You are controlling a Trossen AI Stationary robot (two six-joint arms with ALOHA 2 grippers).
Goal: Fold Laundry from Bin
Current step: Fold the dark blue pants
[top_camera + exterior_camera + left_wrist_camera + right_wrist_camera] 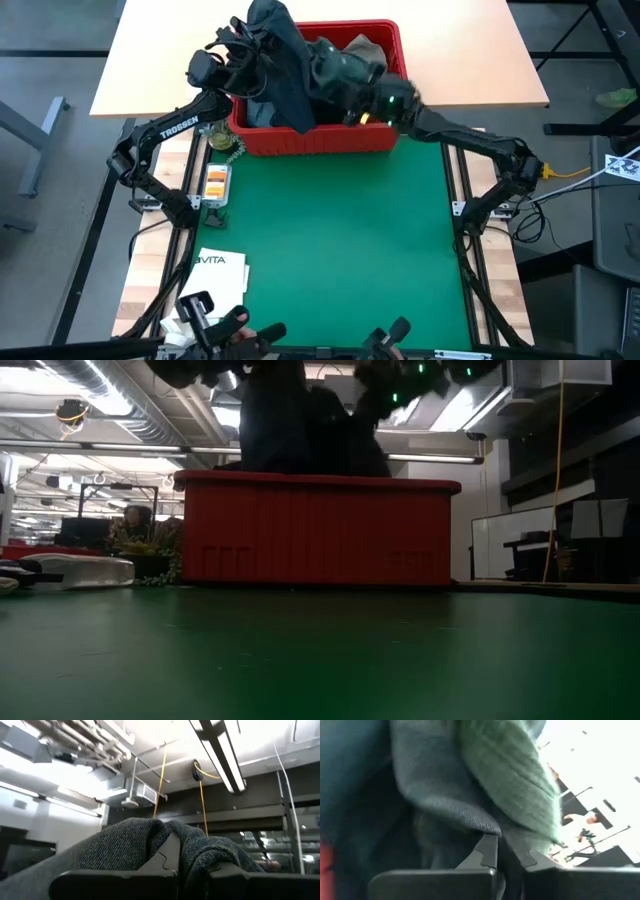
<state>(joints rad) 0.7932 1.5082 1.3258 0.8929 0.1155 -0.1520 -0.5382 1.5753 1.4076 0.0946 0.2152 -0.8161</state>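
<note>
Looked like a soft, floppy job all round. Dark navy-grey garment (285,60) hung lifted out of the red bin (320,140) at the far edge of the green mat (340,240), draped down over the bin's near wall. Left gripper (172,865) up above the bin's left end, fingers pinched together on a fold of that grey cloth. Right gripper (502,855) down over the bin's middle, clamped on cloth too, grey fabric with a greenish piece (515,780) beside it; couldn't tell which garment exactly. Probably light but limp and prone to sliding out of a thin pinch. Best taken by a hem or waistband, two well-spaced corners, not a bunched middle.
</note>
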